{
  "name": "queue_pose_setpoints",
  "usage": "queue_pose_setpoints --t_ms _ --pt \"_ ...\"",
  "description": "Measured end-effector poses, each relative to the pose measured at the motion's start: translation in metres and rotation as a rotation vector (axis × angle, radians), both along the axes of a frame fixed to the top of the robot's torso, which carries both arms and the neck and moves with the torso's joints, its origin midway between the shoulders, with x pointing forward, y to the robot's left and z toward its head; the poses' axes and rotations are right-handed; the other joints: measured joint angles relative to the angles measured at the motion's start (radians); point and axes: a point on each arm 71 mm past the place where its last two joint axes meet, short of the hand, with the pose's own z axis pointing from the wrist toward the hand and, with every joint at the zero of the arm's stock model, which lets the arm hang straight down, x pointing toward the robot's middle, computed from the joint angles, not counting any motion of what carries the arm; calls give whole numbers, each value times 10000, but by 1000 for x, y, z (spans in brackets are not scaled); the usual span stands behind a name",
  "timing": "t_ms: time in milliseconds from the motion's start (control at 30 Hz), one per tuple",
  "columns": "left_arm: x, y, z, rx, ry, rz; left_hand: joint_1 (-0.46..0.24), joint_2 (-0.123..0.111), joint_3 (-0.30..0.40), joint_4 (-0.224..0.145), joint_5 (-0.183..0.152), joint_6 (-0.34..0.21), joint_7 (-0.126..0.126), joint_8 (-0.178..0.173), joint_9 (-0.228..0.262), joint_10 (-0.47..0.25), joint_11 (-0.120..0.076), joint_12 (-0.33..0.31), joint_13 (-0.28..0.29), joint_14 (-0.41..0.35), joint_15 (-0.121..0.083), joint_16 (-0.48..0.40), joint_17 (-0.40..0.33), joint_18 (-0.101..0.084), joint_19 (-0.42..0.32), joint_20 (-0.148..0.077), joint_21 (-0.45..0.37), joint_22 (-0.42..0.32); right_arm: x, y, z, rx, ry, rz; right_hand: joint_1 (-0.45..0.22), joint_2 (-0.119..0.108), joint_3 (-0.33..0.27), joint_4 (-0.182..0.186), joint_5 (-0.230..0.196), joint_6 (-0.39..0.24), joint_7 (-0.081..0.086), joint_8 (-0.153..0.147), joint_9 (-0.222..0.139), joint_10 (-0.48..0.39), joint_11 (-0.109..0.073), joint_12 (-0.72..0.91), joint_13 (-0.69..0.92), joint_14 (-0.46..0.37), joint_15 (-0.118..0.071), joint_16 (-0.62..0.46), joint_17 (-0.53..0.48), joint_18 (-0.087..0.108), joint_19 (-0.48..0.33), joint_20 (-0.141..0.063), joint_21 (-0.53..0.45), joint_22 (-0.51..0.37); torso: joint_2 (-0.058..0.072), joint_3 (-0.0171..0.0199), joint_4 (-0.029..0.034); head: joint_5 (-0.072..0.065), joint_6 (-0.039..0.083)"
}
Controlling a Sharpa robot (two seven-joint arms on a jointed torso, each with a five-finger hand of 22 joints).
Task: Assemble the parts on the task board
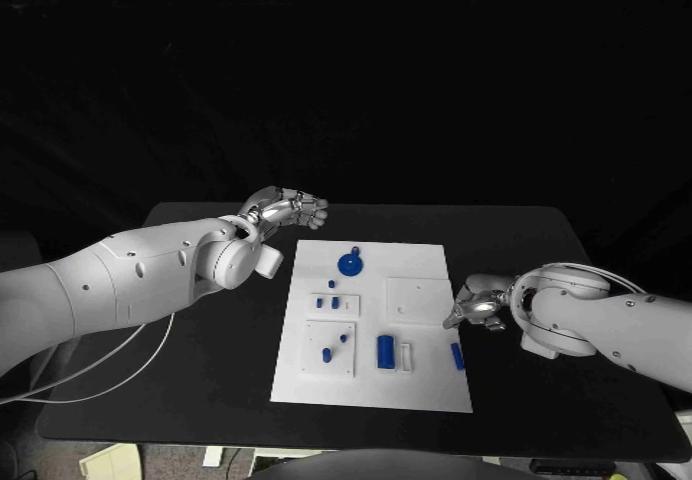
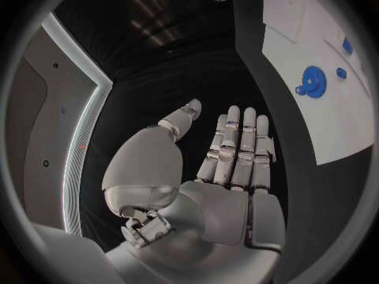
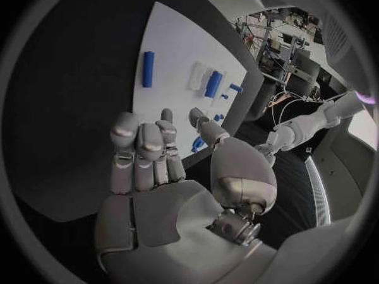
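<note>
The white task board (image 1: 427, 392) lies in the middle of the black table. On it are a blue gear (image 1: 351, 264) near the far edge, small blue pieces (image 1: 330, 300), a blue cylinder (image 1: 385, 350) and a blue bar (image 1: 457, 355). My left hand (image 1: 286, 208) hovers beyond the board's far left corner; in the left wrist view its fingers (image 2: 237, 139) are straight and hold nothing, with the gear (image 2: 313, 82) off to one side. My right hand (image 1: 476, 308) is at the board's right edge, its fingers (image 3: 142, 145) loosely bent and empty; the bar (image 3: 148, 69) and cylinder (image 3: 211, 83) lie beyond them.
Bare black table (image 1: 216, 340) runs along both sides of the board and in front of it. White raised blocks (image 1: 330, 346) sit on the board's left half. A cable (image 1: 101, 375) hangs from my left arm over the table's left edge.
</note>
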Motion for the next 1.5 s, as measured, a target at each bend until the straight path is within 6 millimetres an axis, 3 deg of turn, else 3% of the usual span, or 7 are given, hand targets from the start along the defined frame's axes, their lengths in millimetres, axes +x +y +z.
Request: queue_pose_setpoints --t_ms 200,400,900,1100,1267,1500 --pt "0 0 0 -3 1 -6 0 0 0 0 0 0 0 0 0 0 0 0 1 0 0 0 -1 1 0 0 0 8 -8 -5 -15 -584 138 -78 -3 3 -43 42 0 0 -2 0 29 0 0 0 -4 2 2 0 1 0 0 1 0 0 1 -4 12 -35 -45" --pt "0 1 0 3 0 12 0 0 0 0 0 0 0 0 1 0 0 0 1 0 0 0 8 1 0 0 0 8 -19 -6 -32 -1037 383 -97 -66 -280 -91 91 0 -21 16 0 44 14 13 0 -27 15 14 0 1 0 0 3 -39 0 2 -7 24 -30 -104" --pt "0 2 0 8 0 27 0 0 0 0 0 0 0 0 1 0 0 0 -8 0 0 0 7 1 0 0 0 16 -30 -8 -50 -1739 513 -73 -136 -341 -182 240 0 -84 44 0 42 36 35 -38 -41 16 16 1 -20 1 -2 7 -39 0 3 -10 26 -37 -208" --pt "0 2 0 10 1 30 0 0 0 0 0 0 0 0 2 0 0 0 -7 0 0 0 16 0 0 0 0 14 -31 -5 -55 -1874 493 -22 -235 -235 -165 277 0 -85 43 -17 79 36 34 -44 -50 18 17 1 -19 0 -1 9 -39 0 5 -6 32 -53 -229" --pt "0 2 0 10 2 27 0 0 0 0 0 0 0 0 2 0 0 0 -7 0 0 -39 16 0 0 0 0 23 -30 -3 -55 -1978 374 -36 123 160 71 104 0 -84 42 -10 83 37 35 -66 -50 35 34 0 -19 0 15 24 -39 0 5 -7 32 -52 -244" --pt "0 2 0 10 5 25 0 0 0 0 0 0 0 0 2 0 0 0 -7 0 0 -39 15 0 0 0 0 23 -27 -1 -55 -2120 213 -49 392 429 382 12 0 -82 40 -49 82 38 36 -66 -51 42 41 0 -19 0 16 25 -39 0 3 -13 33 -52 -256"
